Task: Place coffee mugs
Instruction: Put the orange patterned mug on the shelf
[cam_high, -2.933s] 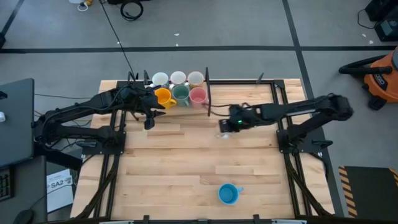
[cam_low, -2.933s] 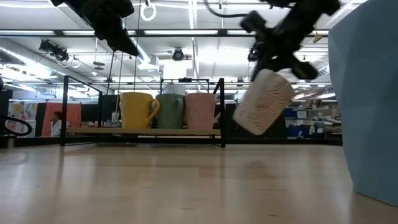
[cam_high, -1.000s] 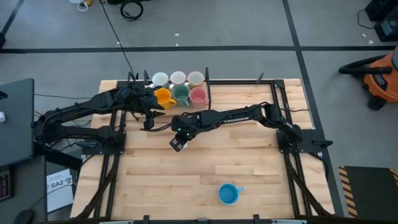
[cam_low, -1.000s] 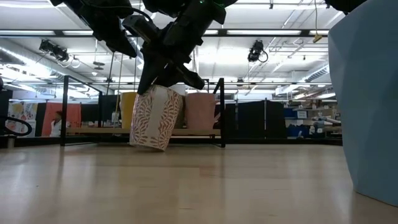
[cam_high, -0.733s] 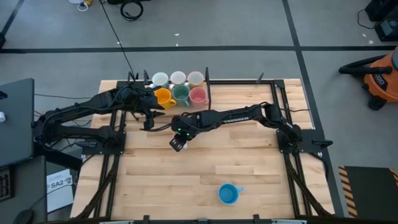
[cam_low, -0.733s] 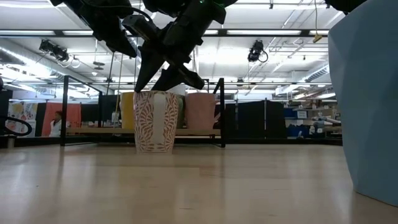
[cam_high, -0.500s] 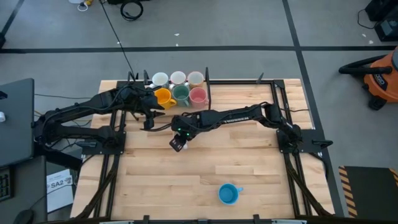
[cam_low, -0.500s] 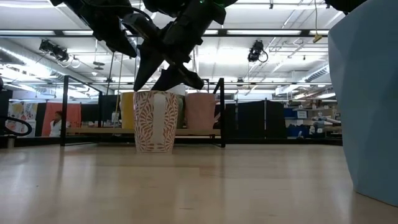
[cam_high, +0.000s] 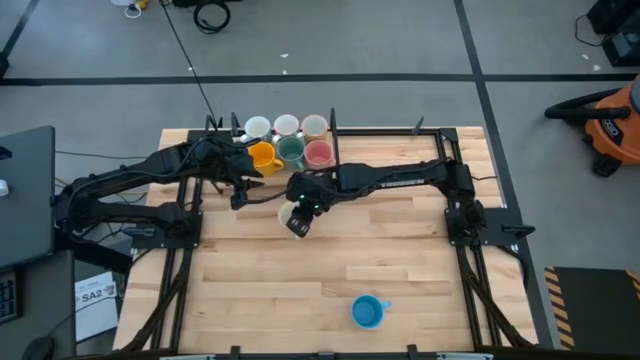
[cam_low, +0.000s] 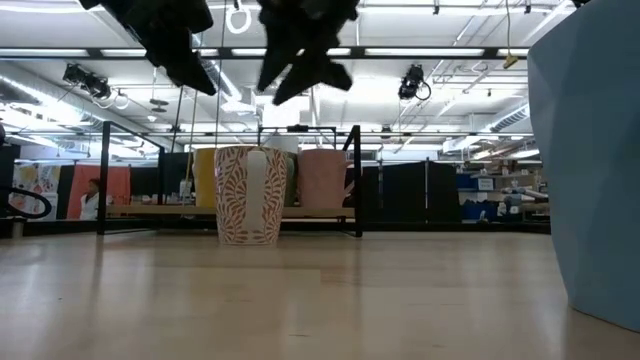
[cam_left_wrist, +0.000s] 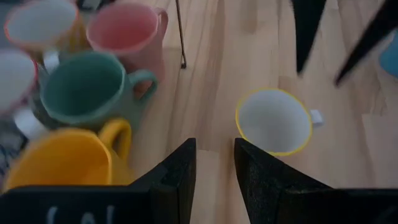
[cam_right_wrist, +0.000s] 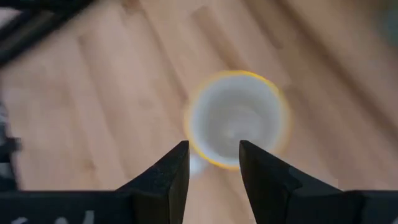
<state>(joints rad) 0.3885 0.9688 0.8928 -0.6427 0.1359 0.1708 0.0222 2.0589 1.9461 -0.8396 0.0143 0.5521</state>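
One patterned mug (cam_low: 249, 195) is stood upright on the table (cam_high: 400, 270), just in front of the rack (cam_high: 334, 150) that holds six mugs. The right gripper (cam_high: 304, 204) is seen directly above it, fingers parted and empty, the yellow-rimmed mouth framed between them in the right wrist view. The left gripper (cam_high: 237, 190) is held just beside the rack, near the orange mug (cam_high: 262, 155), its fingers partly apart and holding nothing. A light blue mug (cam_high: 367, 311) lies well apart at the near edge, probably more easily reached by the right arm.
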